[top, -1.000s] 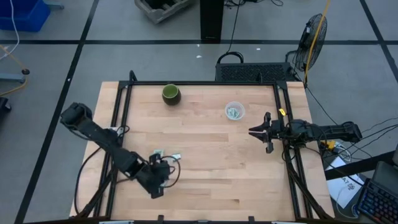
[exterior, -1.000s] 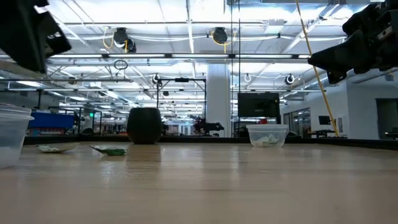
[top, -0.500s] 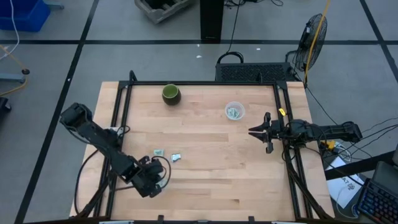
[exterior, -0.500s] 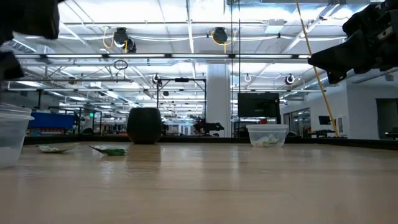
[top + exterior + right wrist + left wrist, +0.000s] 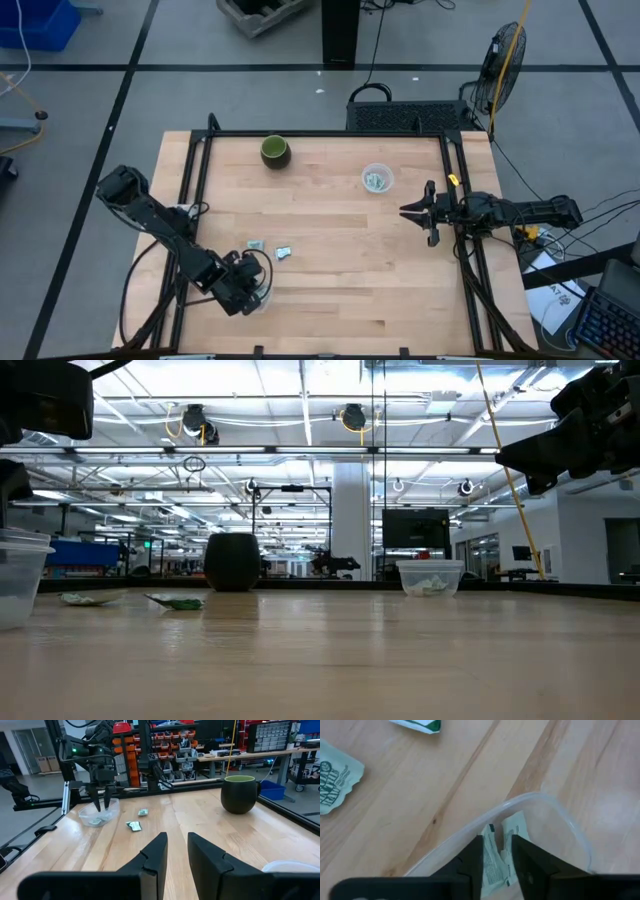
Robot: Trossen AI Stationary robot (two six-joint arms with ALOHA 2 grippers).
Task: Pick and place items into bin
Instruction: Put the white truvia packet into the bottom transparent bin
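Observation:
Two pale green-and-white packets (image 5: 256, 245) (image 5: 283, 252) lie flat on the wood, also seen in the left wrist view as one packet (image 5: 335, 780) and a second packet (image 5: 420, 725). My left gripper (image 5: 246, 290) hangs fingers-down over a clear cup (image 5: 547, 805) near the table's near-left corner, narrowly open. Packets (image 5: 495, 860) lie inside this cup below the fingers. A second clear cup (image 5: 377, 179) holding packets stands at the far right. My right gripper (image 5: 405, 211) waits at the right side, narrowly open and above the table.
A dark green cup (image 5: 275, 151) stands near the far edge, left of centre. Black frame rails (image 5: 195, 190) run along the table's left and right sides. Bare wood (image 5: 350, 270) stretches between the two arms.
My left gripper has moved a little toward the table's near-left corner, away from the two loose packets, and now stands over the clear cup. The two packets on the table have stayed where they were. My right arm has kept still.

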